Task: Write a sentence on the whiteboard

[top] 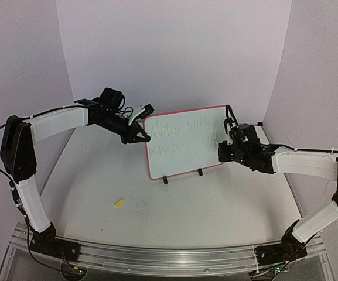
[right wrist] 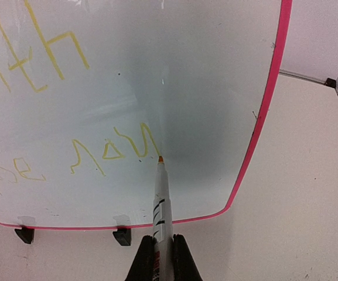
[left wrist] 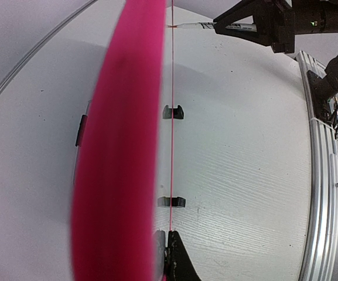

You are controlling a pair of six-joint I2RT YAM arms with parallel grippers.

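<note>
Left fingers (left wrist: 178, 264) clamp the whiteboard (top: 186, 146) by its blurred pink edge; right fingers (right wrist: 140, 264) grip a marker (right wrist: 161, 199), tip at the faint, barely legible sentence (right wrist: 116, 151).

The only real writing here is the yellow sentence (top: 177, 127) on the whiteboard (top: 207, 157). The top line reads "Move with" from overhead, and "with" shows up clearly in the right wrist view too. The second line looks like "purpose" plus a few strokes I can't make out. The marker (right wrist: 161, 202) has black print on its barrel, but it's too small to read.
</note>
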